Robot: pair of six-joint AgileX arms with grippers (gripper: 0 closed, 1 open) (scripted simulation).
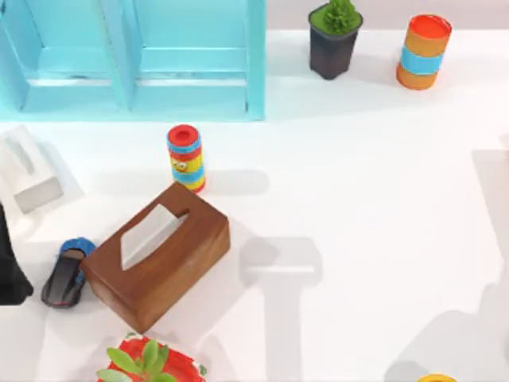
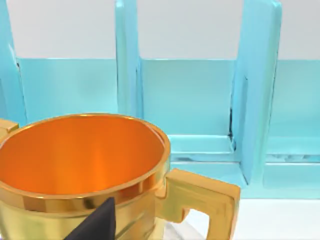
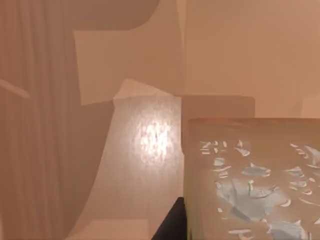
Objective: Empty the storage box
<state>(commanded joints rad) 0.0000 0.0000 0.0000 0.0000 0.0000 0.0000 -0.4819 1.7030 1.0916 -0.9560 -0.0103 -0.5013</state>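
Observation:
The light blue storage box [image 1: 135, 64] stands at the table's back left, and its open compartments show bare floors. In the left wrist view a golden mug [image 2: 85, 170] with an orange inside sits close to the camera, with the storage box [image 2: 200, 100] behind it. My left gripper [image 2: 97, 225] is shut on the mug, one dark fingertip [image 2: 102, 220] lying against its outer wall. My left arm [image 1: 9, 267] is at the table's left edge. In the right wrist view a dark fingertip [image 3: 172, 222] of my right gripper shows beside a tan speckled box [image 3: 255, 175].
A wooden tissue box [image 1: 155, 255] lies left of centre, with a toy car [image 1: 65, 272] beside it and a striped can [image 1: 185, 157] behind it. A white object [image 1: 28, 171] is at the left. A potted plant [image 1: 334, 36] and an orange-blue can [image 1: 423, 49] stand at the back right.

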